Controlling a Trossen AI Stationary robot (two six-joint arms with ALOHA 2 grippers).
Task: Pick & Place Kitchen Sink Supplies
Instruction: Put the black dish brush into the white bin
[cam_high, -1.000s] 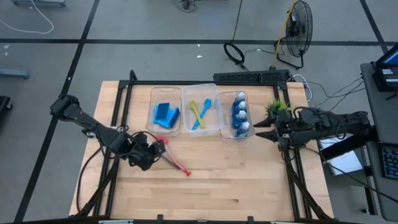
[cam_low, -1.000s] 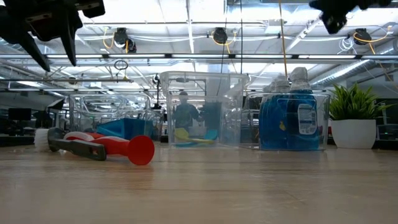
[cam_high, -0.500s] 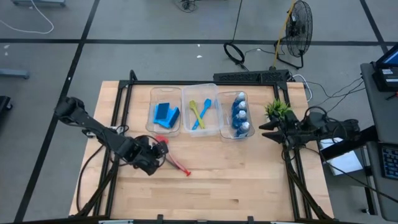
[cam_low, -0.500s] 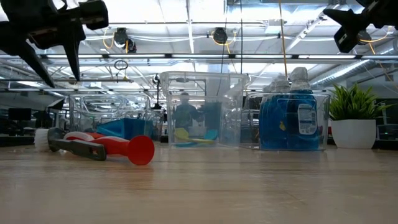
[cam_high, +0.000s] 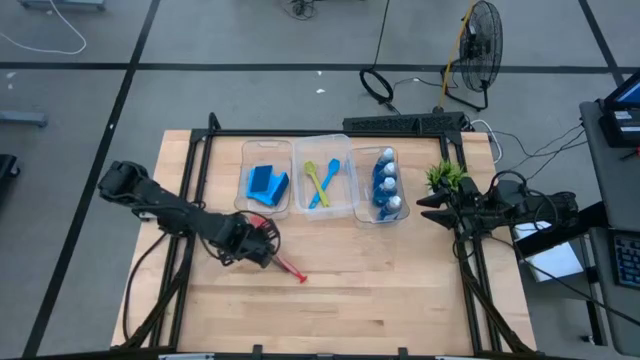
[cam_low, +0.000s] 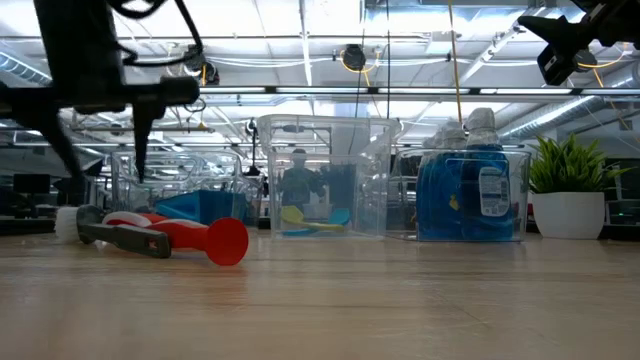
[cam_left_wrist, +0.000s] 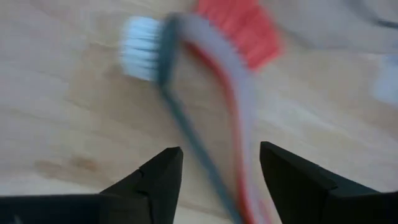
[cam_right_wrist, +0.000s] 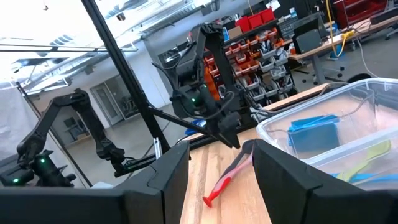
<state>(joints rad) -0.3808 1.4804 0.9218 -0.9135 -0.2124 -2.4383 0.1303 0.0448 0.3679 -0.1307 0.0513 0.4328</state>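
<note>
A red dish brush (cam_high: 280, 255) lies flat on the table, red bristles toward the bins; it also shows in the low view (cam_low: 175, 236). My left gripper (cam_high: 256, 242) hangs open just above its head end. In the left wrist view its fingers (cam_left_wrist: 221, 171) stand on either side of the brush's handle (cam_left_wrist: 214, 118) without touching. My right gripper (cam_high: 424, 208) is open and empty beside the bottle bin, high in the low view (cam_low: 560, 45). Blue sponges (cam_high: 266, 183), a yellow-green and a light blue spoon (cam_high: 322, 181) and blue-and-white bottles (cam_high: 386, 186) sit in three clear bins.
The three clear bins (cam_high: 322, 178) stand in a row at the table's far middle. A small green potted plant (cam_high: 446, 175) stands right of them, close to my right gripper. Bare wood lies in front of the bins toward the near edge (cam_high: 380, 300).
My left gripper has come down from high above the table and moved toward the red brush's head end, staying open. My right arm has drawn back a little toward the table's right edge. The brush has not moved.
</note>
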